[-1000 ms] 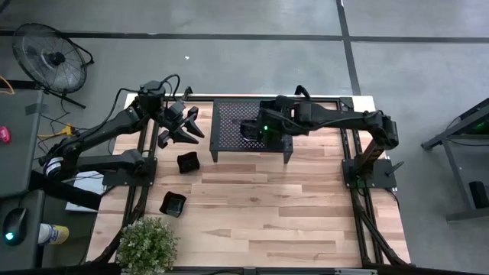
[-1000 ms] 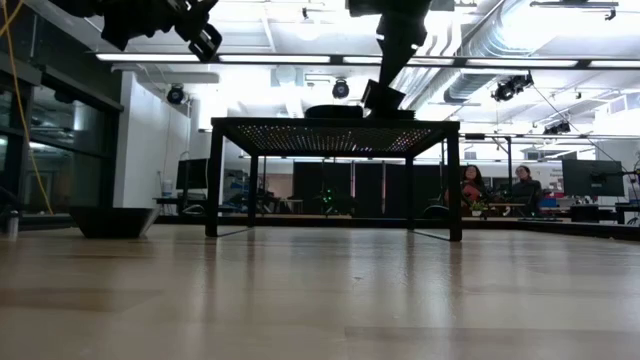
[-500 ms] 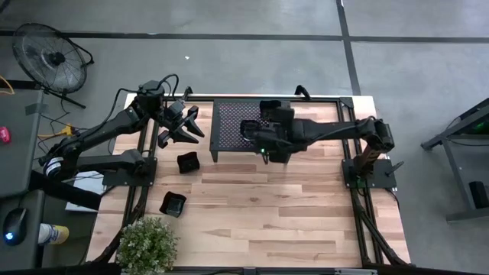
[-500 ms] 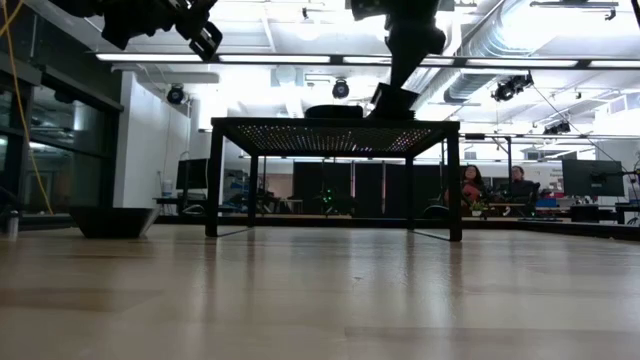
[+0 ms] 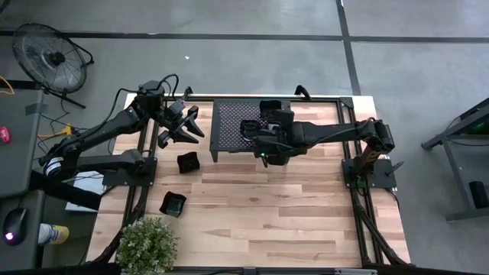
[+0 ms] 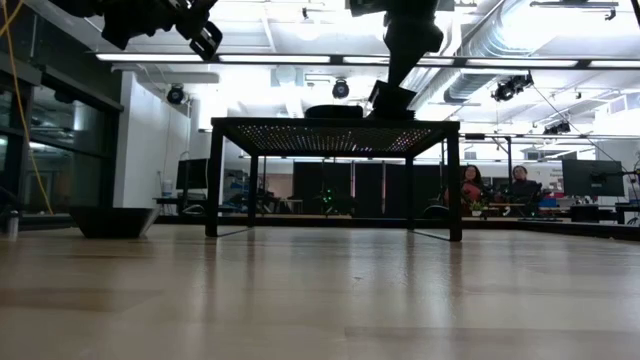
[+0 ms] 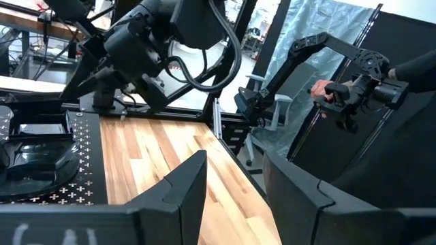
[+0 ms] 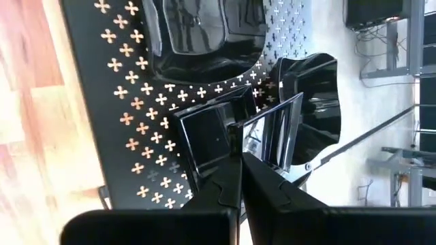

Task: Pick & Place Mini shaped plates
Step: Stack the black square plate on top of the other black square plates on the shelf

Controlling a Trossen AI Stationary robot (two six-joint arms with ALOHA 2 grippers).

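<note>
Pinching the square mini plate (image 8: 211, 146) by its thin upright rim with the right gripper (image 8: 240, 153), I expect slippery, brittle gloss.

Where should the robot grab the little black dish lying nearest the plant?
By its rim, straight down from above. The dish lies flat on the table, seemingly open side up, with low thin walls: one finger inside, one outside a straight side. The open left pincer hangs nearest; the right pincer is on the rack, shut on another dish.
</note>
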